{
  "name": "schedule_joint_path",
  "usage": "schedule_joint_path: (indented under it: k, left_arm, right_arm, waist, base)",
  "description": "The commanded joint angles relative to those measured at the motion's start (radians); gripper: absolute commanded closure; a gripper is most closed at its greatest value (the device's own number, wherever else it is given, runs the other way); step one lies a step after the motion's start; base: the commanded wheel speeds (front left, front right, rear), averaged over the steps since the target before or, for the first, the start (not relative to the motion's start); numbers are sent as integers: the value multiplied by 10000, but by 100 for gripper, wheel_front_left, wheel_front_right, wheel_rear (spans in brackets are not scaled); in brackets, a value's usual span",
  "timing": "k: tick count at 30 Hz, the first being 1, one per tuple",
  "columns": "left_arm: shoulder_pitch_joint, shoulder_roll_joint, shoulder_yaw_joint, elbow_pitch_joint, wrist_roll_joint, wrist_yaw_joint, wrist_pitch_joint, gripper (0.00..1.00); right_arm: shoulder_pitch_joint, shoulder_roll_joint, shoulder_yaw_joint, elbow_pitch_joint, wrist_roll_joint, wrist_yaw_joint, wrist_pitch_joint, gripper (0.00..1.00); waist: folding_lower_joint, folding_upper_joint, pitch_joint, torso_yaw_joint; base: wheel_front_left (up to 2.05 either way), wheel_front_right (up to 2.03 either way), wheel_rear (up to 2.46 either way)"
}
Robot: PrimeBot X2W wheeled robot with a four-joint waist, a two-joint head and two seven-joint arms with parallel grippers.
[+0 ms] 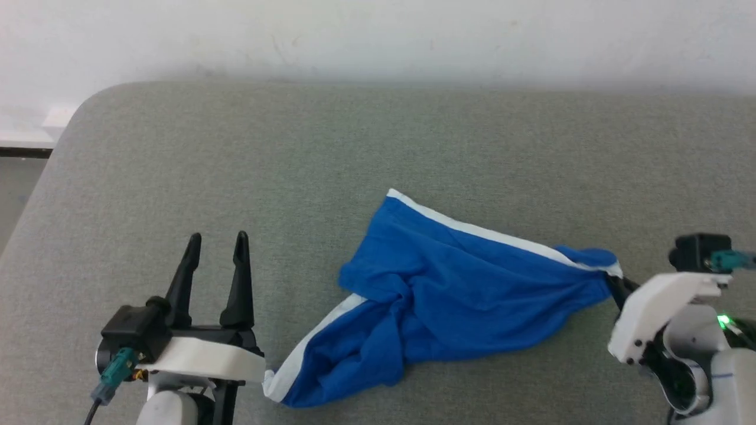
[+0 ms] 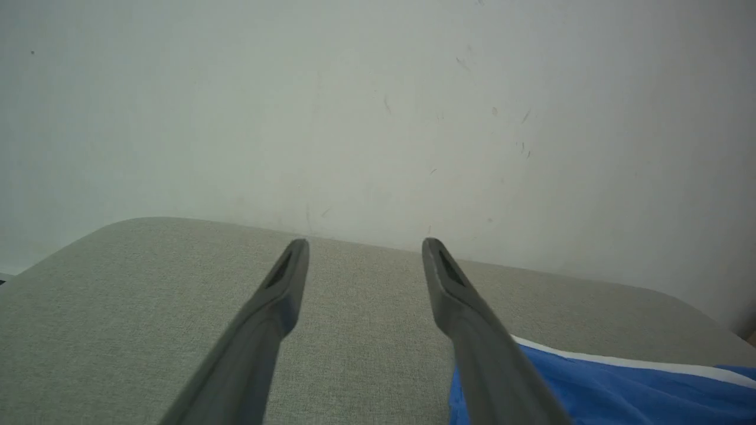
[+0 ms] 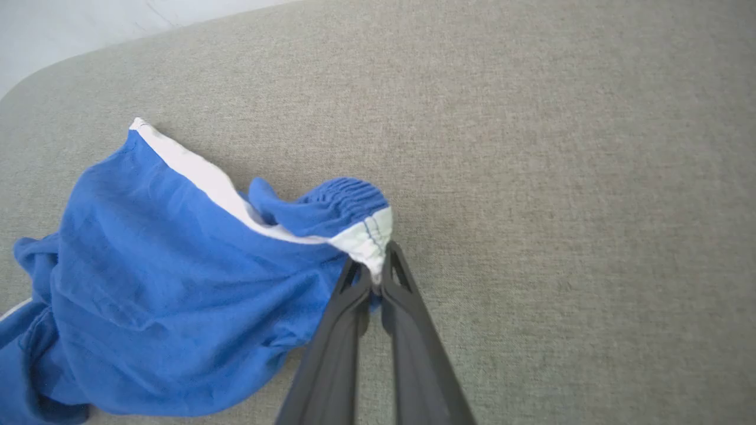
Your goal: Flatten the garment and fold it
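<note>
The blue shorts (image 1: 449,295) lie crumpled on the grey cushioned surface (image 1: 354,147), white side stripe along the far edge and white trim at the near left corner. My right gripper (image 3: 375,267) is shut on the waistband end of the shorts (image 3: 177,254), where the white stripe meets the gathered elastic; in the head view that gripper (image 1: 614,283) sits at the garment's right tip. My left gripper (image 1: 217,242) stands open to the left of the shorts, nothing between its fingers. In the left wrist view the gripper (image 2: 365,248) points toward the wall, with the shorts (image 2: 620,389) at lower right.
A pale wall (image 1: 378,35) rises right behind the cushion's far edge. The cushion's rounded far-left corner (image 1: 88,100) drops off to a floor strip. Bare grey fabric lies all around the garment.
</note>
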State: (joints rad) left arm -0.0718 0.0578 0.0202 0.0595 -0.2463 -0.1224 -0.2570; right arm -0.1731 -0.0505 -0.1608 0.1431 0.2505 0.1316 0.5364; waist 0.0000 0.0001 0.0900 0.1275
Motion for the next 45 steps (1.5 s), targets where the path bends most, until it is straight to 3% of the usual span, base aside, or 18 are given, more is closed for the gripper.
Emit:
schedule_joint_path:
  k: [1, 5, 6, 7, 13, 18, 24, 25, 30, 33, 35, 39, 45]
  left_arm:
    - [-97, -45, -55, 247, -86, -62, -47, 0]
    - [-458, -56, -224, 1170, -366, -49, 56, 0]
    - [-644, -57, -276, 1352, -434, -39, 157, 0]
    - [-845, -59, -347, 1503, -482, -37, 253, 0]
    - [-2022, -63, -951, 2210, -632, -52, 839, 0]
    - [-3176, -62, -1513, 2880, -887, -64, 2056, 0]
    - [-4320, 156, -2144, 4706, -844, 158, 5607, 0]
    - [-4320, 156, -2144, 4706, -844, 158, 5607, 0]
    - [-4512, 588, -2506, 5792, -396, 829, 7944, 0]
    - [-4370, 591, -2585, 6054, -487, 815, 8463, 0]
    - [-4230, 422, -2531, 6086, -909, 592, 8675, 100]
    - [-4071, 163, -2254, 5778, -1694, 435, 8283, 100]
    - [-3848, 93, -1030, 4878, -2793, 800, 6938, 100]
  right_arm:
    - [210, 3, -185, -12, 23, -9, 67, 100]
    - [448, 3, -432, 241, 325, -9, 14, 100]
    - [447, 3, -465, 339, 447, -9, -74, 82]
    - [441, 3, -447, 441, 537, -9, -154, 0]
    - [342, 3, -386, 617, 1168, -9, -1471, 0]
    - [674, 3, -655, 655, 1648, -9, -2585, 0]
    - [1100, 3, -789, 567, 1809, -9, -2962, 0]
    - [1100, 3, -789, 567, 1809, -9, -2962, 0]
    - [1262, 3, -873, 335, 1645, -9, -2984, 0]
    - [1369, 3, -918, 202, 1731, -9, -3010, 0]
    - [1461, 3, -987, 148, 1766, -9, -3014, 0]
    - [1523, 3, -1027, 133, 1757, -9, -3005, 0]
    - [1457, 3, -740, 115, 1767, -9, -2967, 0]
  waist:
    - [0, -1, 21, -146]
    - [0, -1, 58, -370]
    - [0, -1, 66, -438]
    - [0, -1, 69, -501]
    - [0, -1, 68, -951]
    - [0, -1, 172, -1292]
    - [0, -1, 341, -1892]
    - [0, -1, 341, -1892]
    - [0, -1, 465, -2272]
    - [0, -1, 531, -2340]
    - [0, -1, 558, -2290]
    - [0, -1, 538, -2059]
    - [0, -1, 257, -1710]
  base:
    - [0, 0, 0]
    - [0, 0, 0]
    - [0, 0, 0]
    - [0, 0, 0]
    - [0, 0, 0]
    - [0, 0, 0]
    - [0, 0, 0]
    - [0, 0, 0]
    - [0, 0, 0]
    - [0, 0, 0]
    - [0, 0, 0]
    - [0, 0, 0]
    - [0, 0, 0]
